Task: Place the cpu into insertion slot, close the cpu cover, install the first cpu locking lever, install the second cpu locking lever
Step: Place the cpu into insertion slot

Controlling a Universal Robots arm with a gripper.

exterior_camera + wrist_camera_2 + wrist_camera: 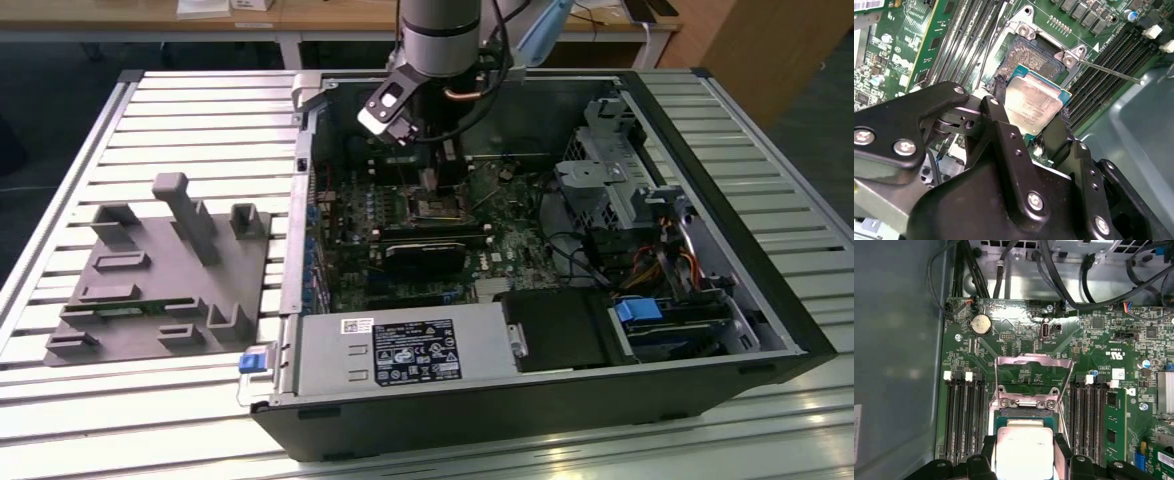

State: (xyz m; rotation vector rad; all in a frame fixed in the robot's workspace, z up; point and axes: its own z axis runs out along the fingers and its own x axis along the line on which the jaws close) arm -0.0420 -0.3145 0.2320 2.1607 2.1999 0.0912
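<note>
My gripper (pixel 1031 100) is shut on the cpu (pixel 1035 101), a pale silvery square chip pinched by two opposite edges. In the first wrist view the cpu (pixel 1021 452) sits between the black fingers (pixel 988 446), right over the insertion slot (pixel 1025 416). The insertion slot (pixel 1035 56) shows its dark pin field partly uncovered beside the chip. I cannot tell whether the chip touches it. The cpu cover (pixel 1034 359) stands flipped open beyond the slot, and thin lever rods (pixel 1072 385) stick out at its sides. In the exterior view the gripper (pixel 435 188) hangs just above the slot (pixel 438 208).
Long black memory slots (pixel 961 415) flank the socket on both sides. A dark upright circuit card stands nearer the case front, with a power supply (pixel 400 352) and drive cage (pixel 627 190) around it. Cables (pixel 1089 275) hang at the board's far edge. A grey fixture (pixel 160 270) sits outside the case.
</note>
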